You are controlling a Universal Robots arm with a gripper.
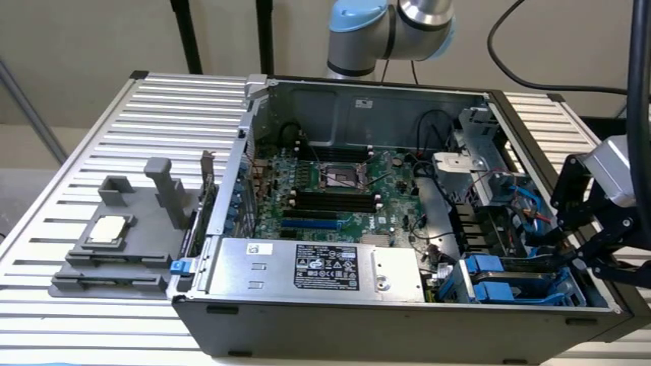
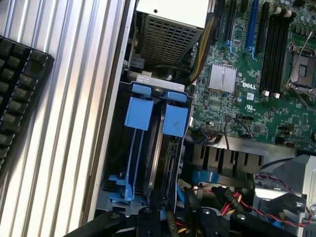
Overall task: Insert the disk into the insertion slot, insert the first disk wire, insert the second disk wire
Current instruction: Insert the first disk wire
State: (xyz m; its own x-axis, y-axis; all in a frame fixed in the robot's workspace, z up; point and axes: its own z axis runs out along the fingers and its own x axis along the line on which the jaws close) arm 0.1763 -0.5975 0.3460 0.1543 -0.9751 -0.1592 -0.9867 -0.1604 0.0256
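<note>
Exterior view shows the computer case lying open on the ribbed table. The insertion slot sits in the case's near corner at the exterior view's right, tight against the side wall and the front edge. The claw hangs over that side wall, just above the slot, with its black fingers spread apart. In the wrist view the disk appears seated inside the case's slot, beneath one of two blue latch tabs, its connector edge exposed between the claw's fingers. Loose red, yellow and blue cables crowd the case's interior just beside the slot. Outside the case wall the table lies bare as far as a keyboard.
</note>
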